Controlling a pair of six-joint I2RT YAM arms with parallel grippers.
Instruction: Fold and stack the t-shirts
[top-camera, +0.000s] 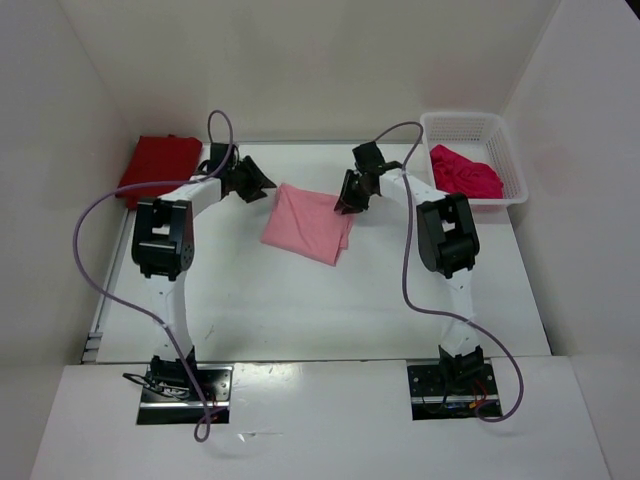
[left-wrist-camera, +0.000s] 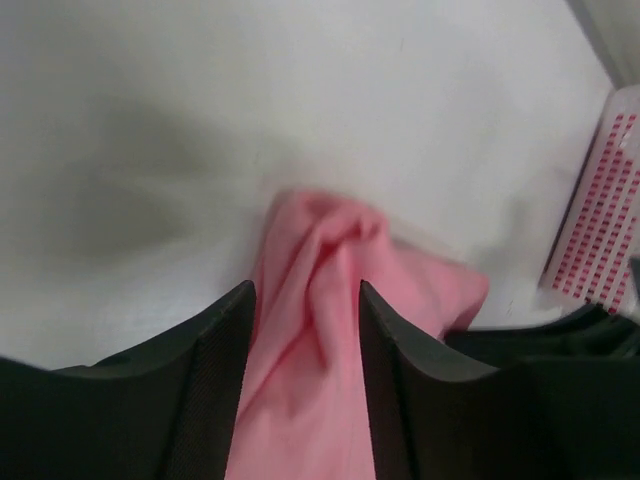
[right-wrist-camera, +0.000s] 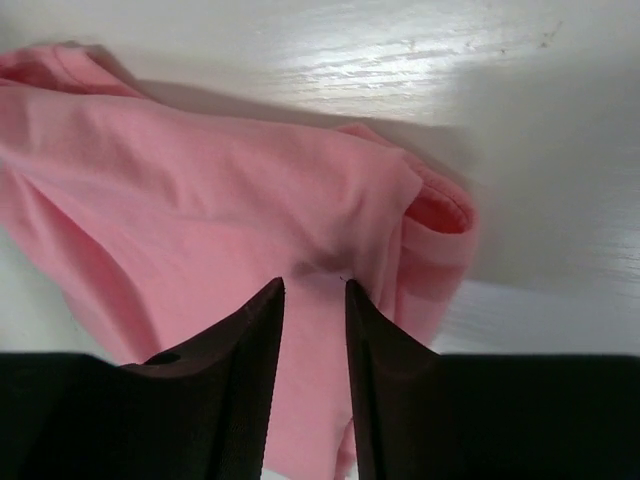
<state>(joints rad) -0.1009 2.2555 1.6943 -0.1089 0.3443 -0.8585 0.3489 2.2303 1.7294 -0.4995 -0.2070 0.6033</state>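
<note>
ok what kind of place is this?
Likely a robotics lab test cell: white table boxed by plain white panels, two robot arms bolted at its near edge, a light pink cloth t-shirt staged between them.

1 white mesh basket (top-camera: 470, 130) (far right corner) sits on the white table (top-camera: 300, 310).

White table (top-camera: 300, 310), light pink shirt (top-camera: 305, 225) centre, dark red shirt (top-camera: 158, 165) far-left, basket (top-camera: 517, 180) far-right

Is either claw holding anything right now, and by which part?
Neither holds the light pink t-shirt: the left claw is open and empty near the far-left corner, the right claw is over the far-right corner.
</note>
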